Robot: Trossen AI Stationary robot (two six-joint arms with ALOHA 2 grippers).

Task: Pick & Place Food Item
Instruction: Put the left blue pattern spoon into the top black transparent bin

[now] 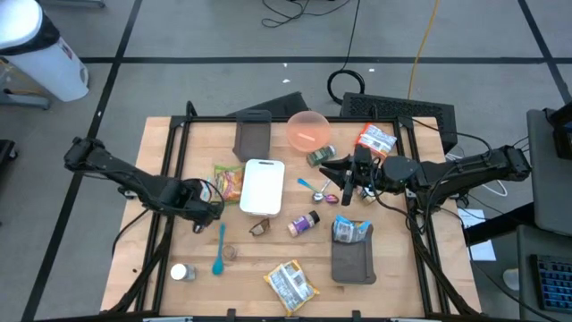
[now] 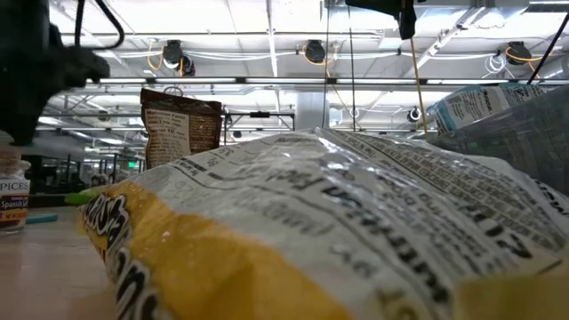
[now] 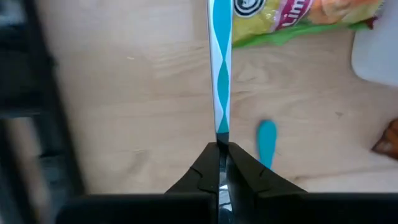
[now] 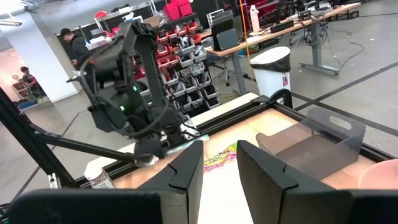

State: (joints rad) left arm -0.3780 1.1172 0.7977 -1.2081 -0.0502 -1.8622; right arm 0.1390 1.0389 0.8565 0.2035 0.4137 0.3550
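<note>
1. The left gripper [image 1: 207, 207] hovers low over the left half of the light wooden surface [image 1: 161, 170], its fingers [image 3: 202, 171] clenched flat together with a slim stick between them.
2. Directly past those fingers extends the slim turquoise-and-white striped stick [image 3: 219, 68], its near end held in the fingertips.
3. A turquoise plastic spoon [image 1: 219, 250] lies on the surface just in front of the left gripper.
4. The yellow-green and orange snack bag [image 1: 229, 181] rests flat near the left gripper, beside a white rectangular cutting board [image 1: 263, 186].
5. The right gripper [image 1: 344, 186] is poised above the middle-right of the surface, its fingers [image 4: 186, 171] parted with a clear gap and holding nothing.
6. Below the right gripper lie a small spoon with a blue handle [image 1: 312, 186] and a purple-labelled spice jar [image 1: 304, 224] on its side.
7. A translucent pink bowl [image 1: 308, 130] stands at the far edge, between a dark grey tray [image 1: 253, 134] and an orange-and-white snack packet [image 1: 375, 140].
8. A second dark grey tray [image 1: 353, 261] near the front right carries a blue-and-white pouch [image 1: 350, 230] at its far end.
9. A yellow-and-white crinkled snack bag [image 1: 290, 283] lies at the front edge and fills the table-level camera's frame [image 2: 311, 231].
10. A white-lidded small jar [image 1: 181, 272] stands at the front left corner.
</note>
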